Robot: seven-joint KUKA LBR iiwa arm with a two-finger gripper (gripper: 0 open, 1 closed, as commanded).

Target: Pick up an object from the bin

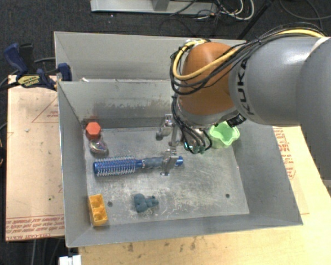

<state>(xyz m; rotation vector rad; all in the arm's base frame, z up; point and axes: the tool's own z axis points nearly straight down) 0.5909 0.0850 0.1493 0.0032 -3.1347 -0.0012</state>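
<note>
Blue plastic marks the hairbrush [133, 165], which is laid across the bin floor with its long axis running left to right, bristles left and handle right. Over the handle end the gripper [166, 147] is seen spread open and empty, with the handle just near of its midline.

Diffuse, moderately bright light from above; dull sheen on the floor of the grey bin [209, 189]; a soft dark patch, possibly shadow, along its rear wall.
</note>
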